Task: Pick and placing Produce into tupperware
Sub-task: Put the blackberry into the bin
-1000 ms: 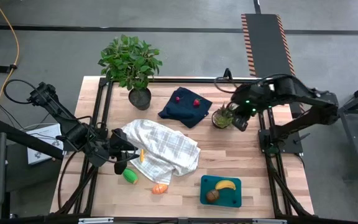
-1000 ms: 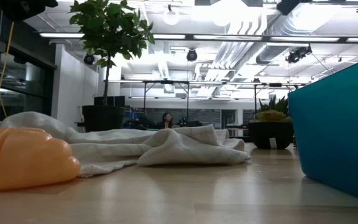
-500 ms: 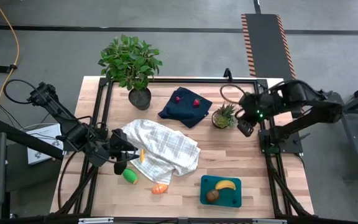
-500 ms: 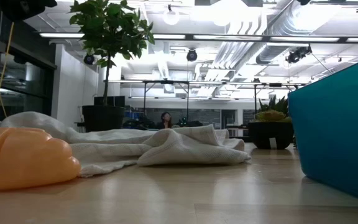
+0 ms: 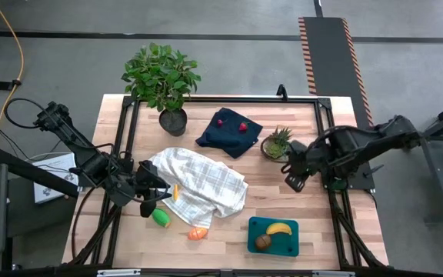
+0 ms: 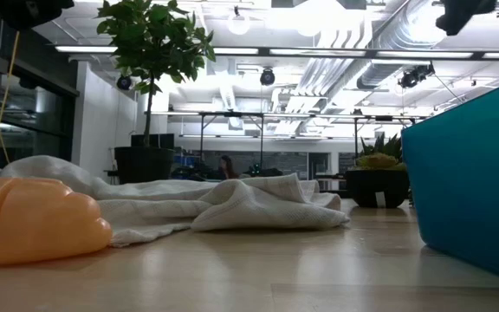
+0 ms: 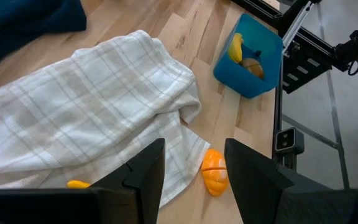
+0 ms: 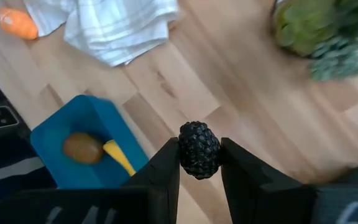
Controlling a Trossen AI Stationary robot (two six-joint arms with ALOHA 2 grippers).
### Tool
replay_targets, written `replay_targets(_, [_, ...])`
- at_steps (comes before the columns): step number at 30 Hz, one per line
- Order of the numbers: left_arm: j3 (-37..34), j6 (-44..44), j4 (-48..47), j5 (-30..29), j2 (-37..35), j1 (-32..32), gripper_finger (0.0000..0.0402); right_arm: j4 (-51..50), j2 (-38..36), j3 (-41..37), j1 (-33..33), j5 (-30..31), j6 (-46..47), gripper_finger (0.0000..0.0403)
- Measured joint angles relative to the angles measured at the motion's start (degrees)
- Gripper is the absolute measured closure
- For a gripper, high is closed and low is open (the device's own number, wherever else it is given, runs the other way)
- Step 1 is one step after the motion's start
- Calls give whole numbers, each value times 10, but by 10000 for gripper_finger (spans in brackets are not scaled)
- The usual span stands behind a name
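A checked cloth (image 5: pixel 202 187) lies mid-table, the blue tub (image 5: pixel 273 235) at the near edge holds a banana (image 5: pixel 278 228) and brown fruit (image 5: pixel 262 241), the left claw (image 5: pixel 154 198) hangs parted and empty, and the right claw (image 8: pixel 199 163) clenches a black berry (image 8: pixel 198 149) above the table

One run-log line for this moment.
right end effector: holds black berry above table | tupperware: banana, brown fruit | left end effector: open

Pale smooth wooden table (image 5: pixel 283 204), soft checked cloth (image 5: pixel 202 183), glossy teal plastic tupperware (image 5: pixel 273 245), bumpy black berry (image 8: pixel 199 149).
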Motion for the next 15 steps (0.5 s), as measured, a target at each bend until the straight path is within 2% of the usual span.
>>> replay_targets(7, [0,0,0,2,0,0,245,50,0,-48,50,-13,69,329])
replay_targets(15, [0,0,0,9,0,0,245,63,7,-56,101,-14,135,329])
